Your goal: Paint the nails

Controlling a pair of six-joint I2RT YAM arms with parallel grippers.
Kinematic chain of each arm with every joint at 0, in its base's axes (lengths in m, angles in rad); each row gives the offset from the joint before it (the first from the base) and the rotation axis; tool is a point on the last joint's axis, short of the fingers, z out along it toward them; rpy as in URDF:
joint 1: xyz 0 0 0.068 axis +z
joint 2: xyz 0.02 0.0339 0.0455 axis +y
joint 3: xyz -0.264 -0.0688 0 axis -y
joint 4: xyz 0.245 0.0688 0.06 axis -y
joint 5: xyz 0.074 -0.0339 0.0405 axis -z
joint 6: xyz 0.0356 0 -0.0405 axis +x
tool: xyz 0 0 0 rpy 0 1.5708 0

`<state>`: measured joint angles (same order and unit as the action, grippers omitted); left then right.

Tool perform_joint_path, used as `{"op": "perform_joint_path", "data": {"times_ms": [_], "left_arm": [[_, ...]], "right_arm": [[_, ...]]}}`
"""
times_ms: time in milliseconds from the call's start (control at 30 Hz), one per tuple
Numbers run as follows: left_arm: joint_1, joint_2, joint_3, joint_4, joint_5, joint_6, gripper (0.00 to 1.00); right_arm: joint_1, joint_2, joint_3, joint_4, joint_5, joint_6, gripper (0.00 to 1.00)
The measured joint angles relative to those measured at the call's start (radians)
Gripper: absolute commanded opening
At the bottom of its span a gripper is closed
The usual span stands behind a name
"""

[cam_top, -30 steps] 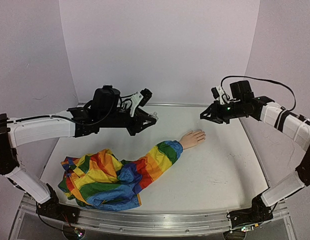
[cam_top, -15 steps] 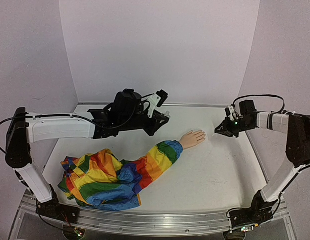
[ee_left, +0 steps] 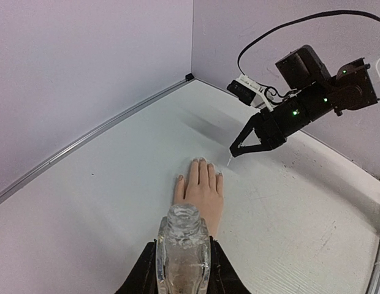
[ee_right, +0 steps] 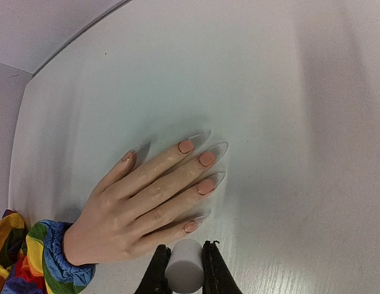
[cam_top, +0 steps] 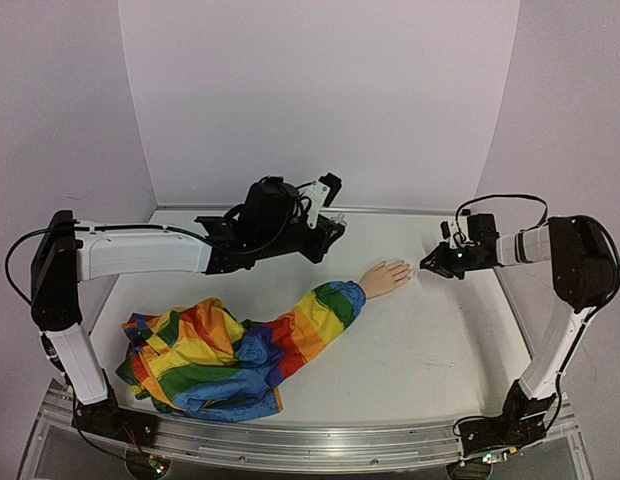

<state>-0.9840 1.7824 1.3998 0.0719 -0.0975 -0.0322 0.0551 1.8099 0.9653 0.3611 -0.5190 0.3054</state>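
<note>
A pale peach mannequin hand [cam_top: 386, 277] lies palm down at the end of a rainbow-striped sleeve [cam_top: 320, 312]. Its long clear nails [ee_right: 205, 159] with pink bases point right. My right gripper [cam_top: 430, 263] is low beside the fingertips, shut on a grey-white cylindrical brush cap [ee_right: 185, 269]. In the left wrist view a thin brush tip [ee_left: 229, 161] hangs from it next to the little finger. My left gripper [cam_top: 330, 222] is behind the hand, above the table. It is shut on a small clear glass bottle [ee_left: 182, 245] with an open neck.
The rest of the rainbow fabric [cam_top: 195, 360] lies heaped at the front left. Lilac walls close the table at the back and sides, with a metal rail [cam_top: 290, 445] along the near edge. Bare white table [cam_top: 430, 350] lies right of the sleeve.
My right gripper came down from above the table to beside the mannequin's fingertips. My left arm stretched right and towards the back with the bottle.
</note>
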Motion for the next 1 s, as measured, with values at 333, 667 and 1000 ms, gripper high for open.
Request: {"op": "perform_joint_path", "data": {"times_ms": [333, 667, 1000], "left_arm": [[0.000, 0.037, 0.022, 0.008, -0.020, 0.002, 0.00], [0.000, 0.051, 0.028, 0.008, -0.030, 0.007, 0.00], [0.000, 0.060, 0.037, 0.007, -0.030, 0.008, 0.00]], "right_arm": [[0.000, 0.069, 0.010, 0.089, 0.009, 0.021, 0.00], [0.000, 0.087, 0.034, 0.127, 0.010, 0.027, 0.00], [0.000, 0.116, 0.036, 0.148, 0.011, 0.035, 0.00]]}}
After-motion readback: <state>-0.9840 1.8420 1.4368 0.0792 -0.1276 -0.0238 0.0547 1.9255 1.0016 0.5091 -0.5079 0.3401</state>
